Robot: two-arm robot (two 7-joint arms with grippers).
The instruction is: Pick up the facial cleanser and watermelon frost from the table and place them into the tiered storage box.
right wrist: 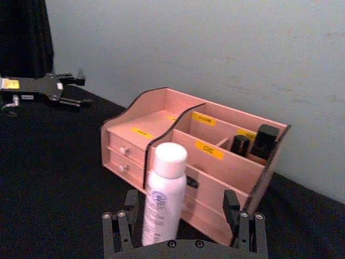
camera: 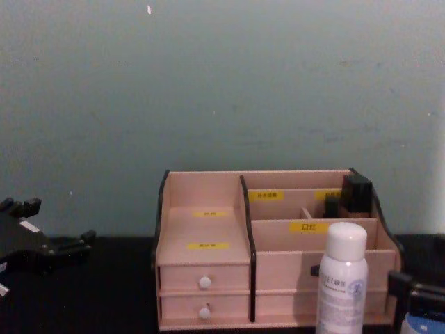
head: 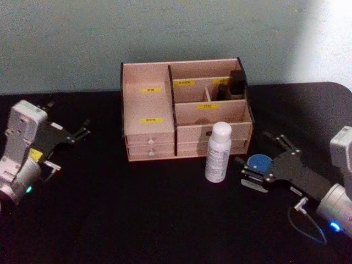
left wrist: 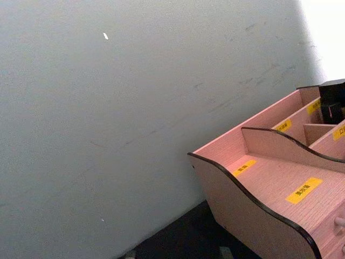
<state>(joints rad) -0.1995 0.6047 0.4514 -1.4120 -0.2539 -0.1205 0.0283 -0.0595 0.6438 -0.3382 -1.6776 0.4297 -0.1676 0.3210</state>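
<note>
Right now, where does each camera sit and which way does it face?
Head: high, looking down on box, bottle; left hand left, right hand at jar.
Chest: low, facing box front; left hand at edge.
Left wrist: aimed at wall and box's left end.
Right wrist: behind its open fingers, facing bottle.
Shared: head and chest both see bottle before box.

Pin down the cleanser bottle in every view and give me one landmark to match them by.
Head: cleanser stands upright before the box's right half.
Chest: cleanser is near the camera, in front of the box's right half.
Right wrist: cleanser is close and upright before the box.
Left wrist: camera faces the box's left end and the wall.
Landmark: the box's yellow labels.
</note>
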